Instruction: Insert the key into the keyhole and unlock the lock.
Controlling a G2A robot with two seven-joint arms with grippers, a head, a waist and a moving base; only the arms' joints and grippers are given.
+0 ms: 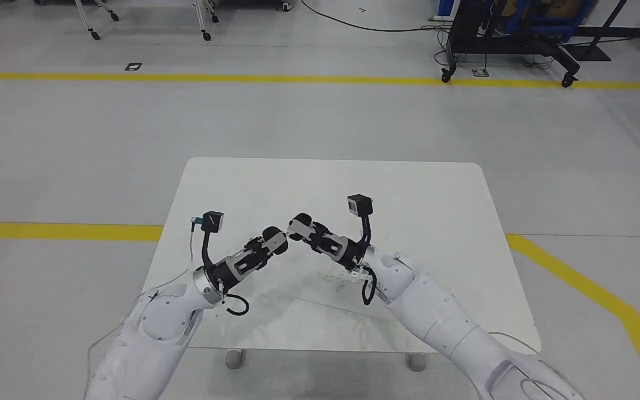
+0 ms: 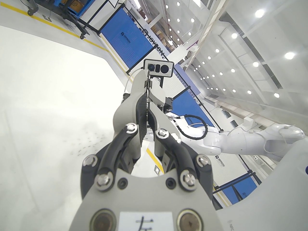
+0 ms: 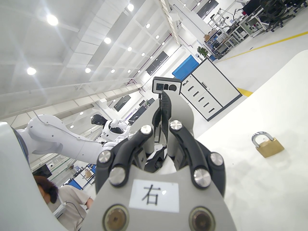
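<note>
Two grippers are brought tip to tip above the middle of the white table (image 1: 430, 200). The left gripper (image 2: 147, 90) and the right gripper (image 3: 164, 97) are each shown with jaws drawn shut, pad against pad. A thin dark edge is seen at the left tips. Whether it is the key cannot be told, and no key is made out with certainty anywhere.

The padlock (image 3: 267, 145), brass-bodied with a silver shackle, is left lying on the table beside the left arm, apart from both grippers and untouched. Its shackle appears to be closed, so the unlocking is judged not yet begun.

The nose-to-nose pose is best explained as a handover or regrip, with something small being passed or squared up between the two sets of fingers so that it can be presented to the keyhole. That is offered as a reading, not as something seen. The lock, lying loose, is likely to need steadying by one gripper before any insertion is tried.

Counted: two grippers, one padlock, one table, no key confirmed.
</note>
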